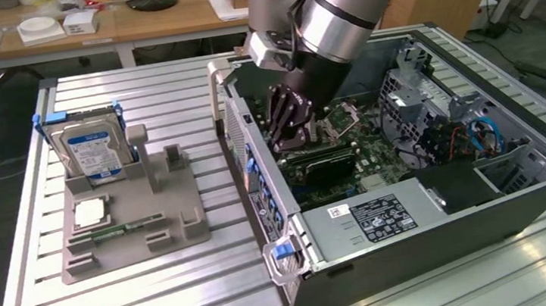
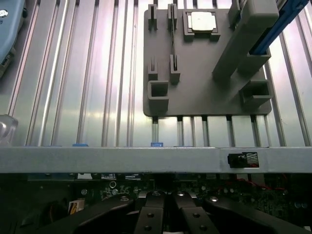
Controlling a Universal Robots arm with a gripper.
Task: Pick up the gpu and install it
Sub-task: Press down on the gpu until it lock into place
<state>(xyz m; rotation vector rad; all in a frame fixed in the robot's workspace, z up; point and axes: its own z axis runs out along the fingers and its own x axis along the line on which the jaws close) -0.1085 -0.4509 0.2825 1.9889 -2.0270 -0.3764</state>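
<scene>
Arm pose: the silver arm [image 1: 349,8] slants down from above into the open computer case [image 1: 461,202], its wrist pitched steeply. The hand [image 1: 289,132] hangs inside the case just above the green motherboard [image 1: 376,159], fingers pointing down and drawn fully together; whether they pinch anything cannot be told. The gpu [image 1: 317,162] lies directly below the fingertips, seated edge-on across the motherboard. In the wrist view the dark fingers [image 2: 151,217] meet at the middle, with the case's side wall [image 2: 122,159] just beyond them. Farther beyond that wall, on the slatted table [image 1: 166,294], sits a grey fixture tray [image 1: 129,229] holding a hard drive [image 1: 90,151].
</scene>
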